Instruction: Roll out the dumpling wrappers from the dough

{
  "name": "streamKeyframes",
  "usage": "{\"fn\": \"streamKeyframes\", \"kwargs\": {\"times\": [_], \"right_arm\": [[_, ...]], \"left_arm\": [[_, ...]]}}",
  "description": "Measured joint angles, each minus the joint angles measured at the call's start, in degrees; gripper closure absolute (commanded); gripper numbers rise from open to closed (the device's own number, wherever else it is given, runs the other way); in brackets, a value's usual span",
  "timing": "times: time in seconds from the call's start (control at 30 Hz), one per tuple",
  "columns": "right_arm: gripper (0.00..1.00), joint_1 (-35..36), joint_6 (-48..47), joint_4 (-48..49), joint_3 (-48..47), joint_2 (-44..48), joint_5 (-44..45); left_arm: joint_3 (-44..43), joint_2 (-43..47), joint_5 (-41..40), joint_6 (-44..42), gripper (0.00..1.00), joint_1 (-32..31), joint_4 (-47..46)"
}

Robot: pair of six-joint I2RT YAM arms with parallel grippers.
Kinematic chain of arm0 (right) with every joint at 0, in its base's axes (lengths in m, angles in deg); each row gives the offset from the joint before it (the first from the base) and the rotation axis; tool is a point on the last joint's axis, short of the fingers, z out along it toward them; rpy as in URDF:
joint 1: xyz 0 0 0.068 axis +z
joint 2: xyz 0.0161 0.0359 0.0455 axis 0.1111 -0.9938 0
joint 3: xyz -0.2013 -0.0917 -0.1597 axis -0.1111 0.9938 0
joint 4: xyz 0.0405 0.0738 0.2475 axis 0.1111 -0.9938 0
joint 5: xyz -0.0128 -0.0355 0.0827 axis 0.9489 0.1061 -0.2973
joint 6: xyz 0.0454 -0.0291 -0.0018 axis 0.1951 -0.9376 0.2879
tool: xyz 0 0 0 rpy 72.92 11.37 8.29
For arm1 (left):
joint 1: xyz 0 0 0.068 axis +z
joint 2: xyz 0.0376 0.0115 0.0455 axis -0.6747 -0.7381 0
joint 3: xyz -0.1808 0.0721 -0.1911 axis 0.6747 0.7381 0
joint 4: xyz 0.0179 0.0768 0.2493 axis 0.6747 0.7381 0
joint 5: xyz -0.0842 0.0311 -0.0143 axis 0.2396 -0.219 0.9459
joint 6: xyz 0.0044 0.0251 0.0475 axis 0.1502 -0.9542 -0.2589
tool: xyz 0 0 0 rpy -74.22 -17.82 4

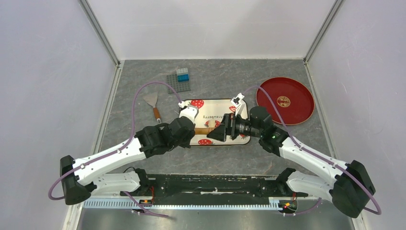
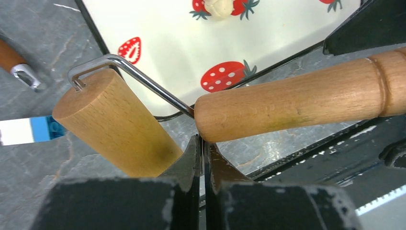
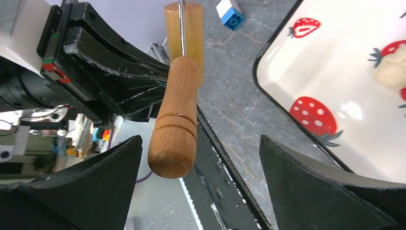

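The wooden roller is held in the air at the tray's near edge. My left gripper (image 2: 202, 143) is shut on its metal wire (image 2: 143, 79), between the drum (image 2: 115, 124) and the handle (image 2: 297, 98). My right gripper (image 3: 199, 143) is open, its jaws wide on either side of the handle's end (image 3: 174, 124) without touching it. The dough (image 2: 219, 7) is a small cream lump on the strawberry tray (image 2: 167, 33), also seen in the right wrist view (image 3: 392, 72). No dumpling wrappers are in view. From above, both grippers (image 1: 196, 129) (image 1: 216, 133) meet over the tray (image 1: 218, 102).
A red round plate (image 1: 285, 100) lies at the back right. A scraper (image 1: 152, 103) lies left of the tray. A grey baseplate (image 1: 178, 84) with a blue brick (image 1: 182, 74) sits behind it. The black rail (image 1: 215, 184) runs along the near edge.
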Motion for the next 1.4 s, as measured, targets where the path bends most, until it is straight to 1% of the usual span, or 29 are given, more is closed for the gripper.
{"fn": "streamKeyframes", "kwargs": {"times": [0.2,0.3,0.37,0.5,0.6,0.7,1.1,1.13,1.2,1.27,1.33,1.4], "right_arm": [[0.21,0.96,6.16,6.71,1.18,-1.95,-1.92],[0.31,2.12,6.71,6.95,1.05,-3.41,-1.92],[0.40,2.67,6.75,6.51,0.94,-4.39,-1.79],[0.45,2.95,6.69,5.16,0.87,-5.31,-1.42],[0.52,2.95,6.67,4.79,0.85,-5.31,-1.20],[0.55,2.95,6.75,4.74,0.85,-5.31,-1.09],[0.58,3.06,9.57,9.22,1.09,-5.29,-1.01],[0.57,3.06,9.73,9.29,1.27,-5.29,-0.98],[0.51,3.06,9.81,9.53,1.49,-5.31,-0.98],[0.47,3.13,9.99,9.66,1.57,-5.33,-1.01],[0.46,3.34,10.01,9.77,1.57,-5.44,-0.98],[0.47,3.43,9.99,9.77,1.57,-5.46,-0.70]], "left_arm": [[-2.16,-1.99,-5.60,-1.62,0.98,-3.39,2.86],[-3.89,-5.07,-7.69,-2.03,0.98,-5.51,3.74],[-4.59,-6.84,-8.59,-2.08,0.98,-6.49,4.20],[-4.85,-8.79,-9.11,-2.08,0.98,-7.39,4.79],[-4.85,-8.85,-9.62,-2.08,0.98,-7.54,5.31],[-4.85,-8.85,-10.05,-2.05,0.98,-7.67,5.31],[-4.85,-8.85,-10.12,-1.95,0.98,-7.80,5.31],[-4.85,-8.85,-10.12,-1.95,0.98,-7.80,5.35],[-4.85,-8.85,-10.12,-1.95,0.98,-7.91,5.49],[-4.85,-8.85,-10.10,-1.92,0.98,-8.07,5.49],[-4.85,-8.85,-10.08,-1.88,0.98,-8.13,5.46],[-4.85,-8.85,-10.08,-1.81,0.98,-8.11,5.49]]}}
